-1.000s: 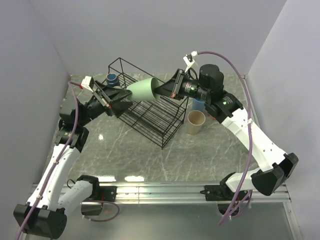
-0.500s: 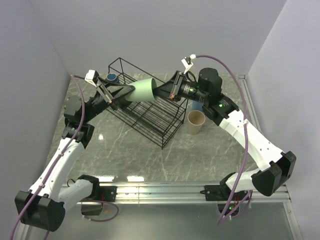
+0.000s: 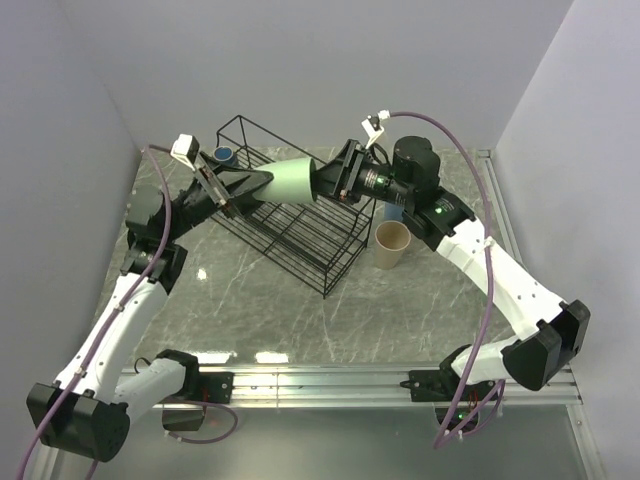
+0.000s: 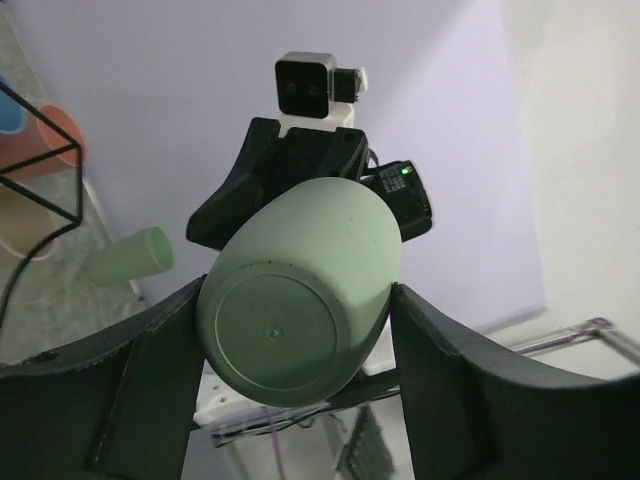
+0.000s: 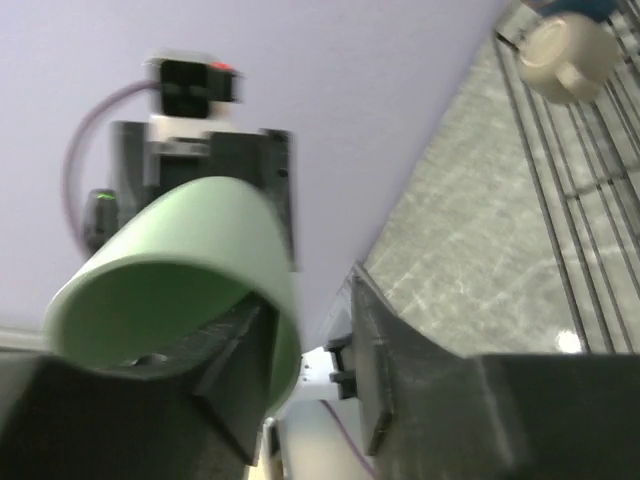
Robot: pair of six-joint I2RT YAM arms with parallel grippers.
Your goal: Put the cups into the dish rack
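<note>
Pale lavender walls close in a grey marbled table. A black wire dish rack sits slantwise at its middle, and both arms reach over it from either side. A beige cup stands upright just beside the rack's right end. A blue cup behind it is half hidden by the right arm, and a dark navy mug sits at the rack's far left corner.

Above the rack a pale-green cup hangs on its side between the two arms. The left fingers press against both sides of its base and hold it. The right fingers stand partly spread at the rim, one inside the mouth and one outside, with a gap showing between the outer one and the cup wall.
</note>
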